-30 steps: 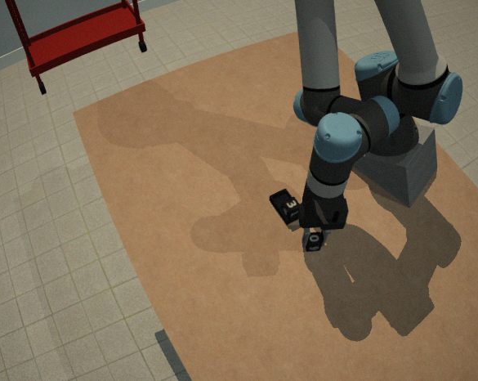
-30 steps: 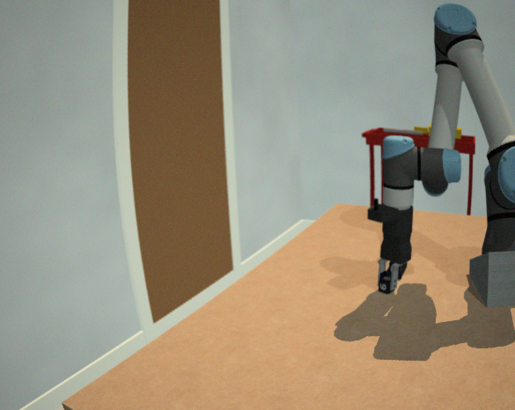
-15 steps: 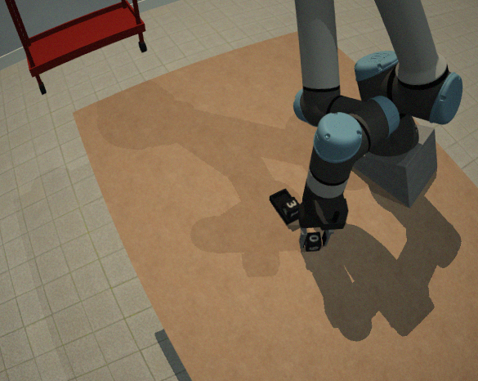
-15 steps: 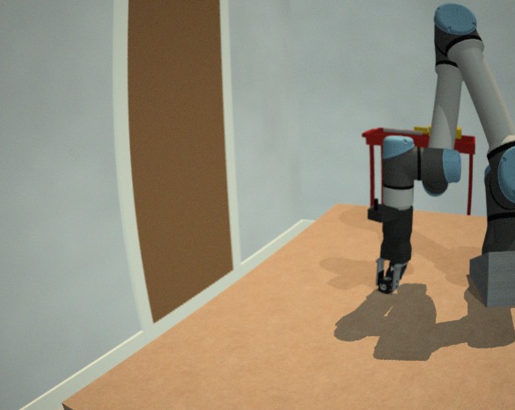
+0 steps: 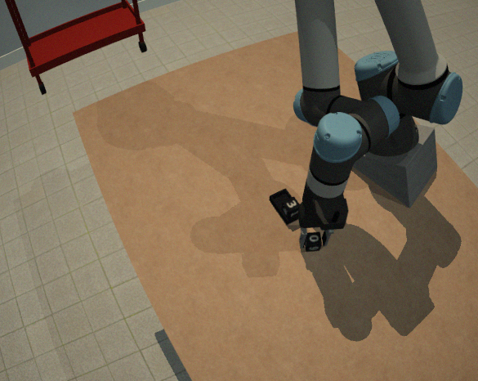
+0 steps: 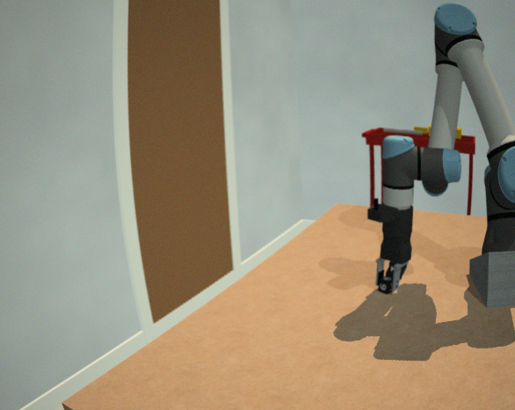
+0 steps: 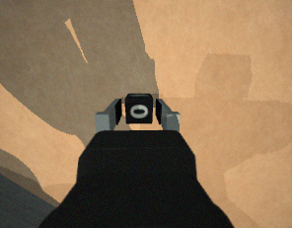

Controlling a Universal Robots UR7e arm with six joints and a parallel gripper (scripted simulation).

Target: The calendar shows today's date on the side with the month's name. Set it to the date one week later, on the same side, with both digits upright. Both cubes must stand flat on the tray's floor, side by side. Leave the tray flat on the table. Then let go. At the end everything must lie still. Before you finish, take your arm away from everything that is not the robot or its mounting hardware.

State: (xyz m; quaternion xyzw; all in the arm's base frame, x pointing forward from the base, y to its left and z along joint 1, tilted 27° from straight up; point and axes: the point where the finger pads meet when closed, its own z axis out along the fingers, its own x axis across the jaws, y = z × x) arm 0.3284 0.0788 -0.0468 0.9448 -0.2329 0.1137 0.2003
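Observation:
My gripper points down and is open. Its fingers stand either side of a black cube, with a narrow gap on each side in the wrist view. The cube appears to stand flat on the table, with a white 0 on top. A side face shows a round digit, 6 or 9. The black tray lies on the table beside the gripper in the top view. A second black cube sits in it, with a 3 on top; its side marking is unclear. The gripper partly hides the tray's right edge.
The arm's grey pedestal stands on the tan table, behind and right of the tray in the top view. Arm shadows cross the table. A red trolley stands beyond the table.

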